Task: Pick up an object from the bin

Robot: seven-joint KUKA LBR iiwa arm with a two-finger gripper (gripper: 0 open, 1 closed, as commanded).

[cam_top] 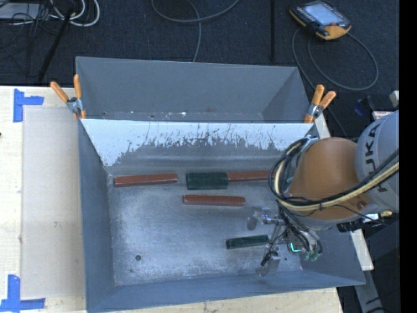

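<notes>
My gripper (pixel 261 244) is low in the bin's front right part, under the orange-brown cover. Its fingers stand open, one fingertip (pixel 253 222) behind and the other fingertip (pixel 268 265) in front of a short dark green bar (pixel 242 242). That bar lies flat on the floor, and its right end sits in the gap between the fingers, which are not closed on it. A reddish-brown flat stick (pixel 214 200) lies just behind and to the left of the gripper.
Along the foot of the back wall lie a long reddish-brown stick (pixel 144 180), a dark green block (pixel 207 180) and another brown stick (pixel 249 175), partly behind the arm's cables. The bin's right wall is close to the right of the gripper.
</notes>
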